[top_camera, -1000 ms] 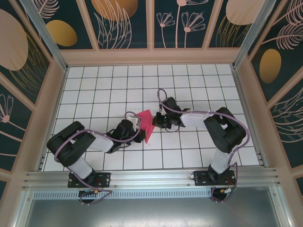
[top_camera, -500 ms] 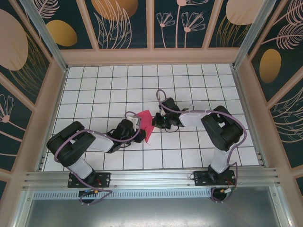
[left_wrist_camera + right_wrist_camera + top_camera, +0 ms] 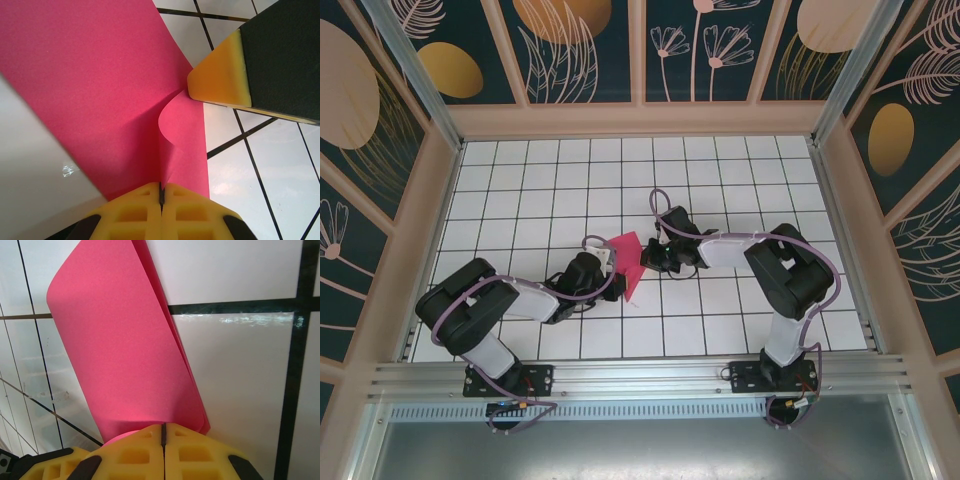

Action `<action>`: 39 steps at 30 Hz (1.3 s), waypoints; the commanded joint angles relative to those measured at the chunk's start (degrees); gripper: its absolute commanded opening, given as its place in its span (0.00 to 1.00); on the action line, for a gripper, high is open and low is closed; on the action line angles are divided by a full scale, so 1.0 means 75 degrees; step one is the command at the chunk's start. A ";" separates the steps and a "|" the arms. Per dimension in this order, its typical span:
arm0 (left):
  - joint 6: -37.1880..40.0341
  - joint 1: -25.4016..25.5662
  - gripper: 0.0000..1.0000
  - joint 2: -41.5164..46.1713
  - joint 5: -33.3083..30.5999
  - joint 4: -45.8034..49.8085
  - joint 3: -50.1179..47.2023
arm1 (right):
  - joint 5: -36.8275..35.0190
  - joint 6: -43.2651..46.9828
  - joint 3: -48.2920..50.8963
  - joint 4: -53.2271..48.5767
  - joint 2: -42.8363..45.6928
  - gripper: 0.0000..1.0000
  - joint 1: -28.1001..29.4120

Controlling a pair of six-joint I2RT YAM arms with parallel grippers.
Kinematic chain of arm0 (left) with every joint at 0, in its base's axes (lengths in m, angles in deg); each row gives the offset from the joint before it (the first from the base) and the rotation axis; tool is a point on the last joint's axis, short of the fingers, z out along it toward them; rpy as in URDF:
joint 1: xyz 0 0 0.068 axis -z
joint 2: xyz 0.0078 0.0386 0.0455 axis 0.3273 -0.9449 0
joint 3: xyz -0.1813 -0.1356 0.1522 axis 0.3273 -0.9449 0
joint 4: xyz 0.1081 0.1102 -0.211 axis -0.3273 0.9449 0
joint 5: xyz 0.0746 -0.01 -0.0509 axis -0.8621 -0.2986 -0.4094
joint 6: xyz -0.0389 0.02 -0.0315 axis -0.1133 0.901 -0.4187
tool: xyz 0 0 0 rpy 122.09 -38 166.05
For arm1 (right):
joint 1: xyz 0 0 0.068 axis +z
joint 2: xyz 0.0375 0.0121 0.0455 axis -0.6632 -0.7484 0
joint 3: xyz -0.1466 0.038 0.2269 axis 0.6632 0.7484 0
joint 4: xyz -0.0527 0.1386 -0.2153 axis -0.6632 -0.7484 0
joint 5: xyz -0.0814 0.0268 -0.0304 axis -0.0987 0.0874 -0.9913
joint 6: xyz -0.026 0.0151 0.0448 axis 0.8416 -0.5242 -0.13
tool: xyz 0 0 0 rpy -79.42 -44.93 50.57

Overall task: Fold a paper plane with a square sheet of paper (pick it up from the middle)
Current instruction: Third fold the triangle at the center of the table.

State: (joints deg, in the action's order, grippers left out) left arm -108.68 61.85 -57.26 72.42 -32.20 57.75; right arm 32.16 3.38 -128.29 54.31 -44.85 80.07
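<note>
Left gripper (image 3: 161,192) has its yellow pads (image 3: 135,212) pressed together, pinching a raised crease of the thin red-pink matte sheet of paper (image 3: 100,90). Right gripper (image 3: 162,432) is likewise closed tight on the sheet's opposite edge, where the paper curls over in two layers. Between both, the partly folded sheet sits near the middle of the white gridded tabletop (image 3: 720,180).

Holds a curled fold of the square sheet of paper (image 3: 95,80) pinched between the closed yellow pads (image 3: 135,212) of the left gripper (image 3: 161,189), with a yellow-padded black finger (image 3: 222,75) touching the sheet's right edge, above the white tiled table (image 3: 260,170).
</note>
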 commanded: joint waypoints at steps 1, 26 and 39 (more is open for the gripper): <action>0.0004 -0.0060 0.00 -0.0114 -0.0196 0.0275 -0.0141 | -0.0031 0.0110 -0.0208 -0.0182 0.0000 0.09 0.0055; 0.0015 -0.0048 0.02 -0.0062 -0.0012 0.0405 -0.0077 | -0.0311 0.0070 0.0301 -0.0111 -0.0355 0.08 0.0266; -0.0121 -0.0053 0.41 0.1705 -0.1305 0.2374 0.0578 | -0.0693 0.0288 0.0206 -0.0513 -0.0462 0.07 0.0301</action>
State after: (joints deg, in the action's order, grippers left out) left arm -109.86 61.85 -48.41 68.23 -21.53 59.41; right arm 31.66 3.99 -127.59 55.64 -45.81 81.95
